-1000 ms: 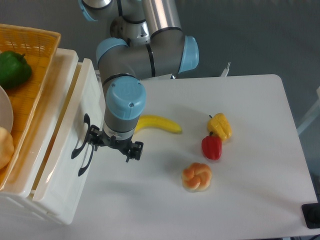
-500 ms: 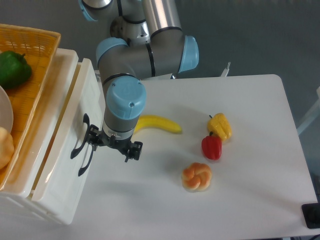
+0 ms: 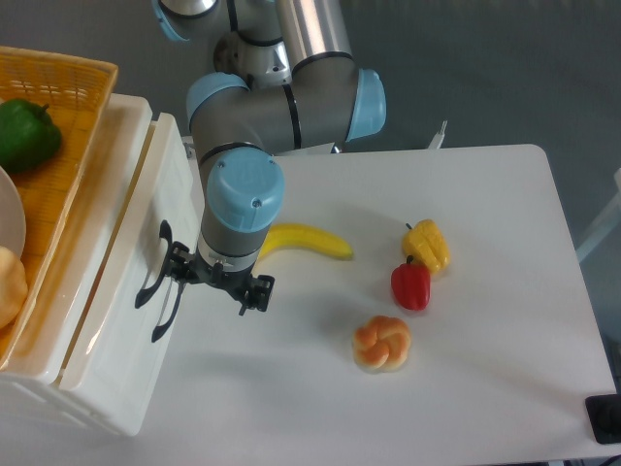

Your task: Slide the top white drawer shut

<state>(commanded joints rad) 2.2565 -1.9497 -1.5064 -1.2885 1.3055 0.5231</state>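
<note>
i'm at the push stage: gripper [image 3: 219, 284] sits right against the front of the top white drawer [image 3: 116, 272], just beside its curved black handle [image 3: 153, 265]; i can't confirm actual contact from this angle. drawer front looks nearly flush with the lower drawer [image 3: 126, 364] face beneath it, with a narrow gap along the cabinet top [image 3: 121, 160], so i judge the task mostly done, last bit of travel left, but can't call it fully seated. gripper fingers are spread wide open with nothing between them, i'm not holding anything; the wrist hides part of them. materials: drawers are glossy white plastic, boxy, hard edges, handles are thin curved black loops. orange wicker basket [image 3: 68, 92] sits up on the cabinet, woven and rough, with a smooth green pepper [image 3: 24, 131] in it. on the matte white table [image 3: 505, 291]: a banana [image 3: 309, 241], smooth and curved; a lumpy yellow pepper [image 3: 428, 245] touching or just beside a shiny red pepper [image 3: 410, 284]; a knotted bread roll [image 3: 382, 342] near them. all well apart from the drawer.
</note>
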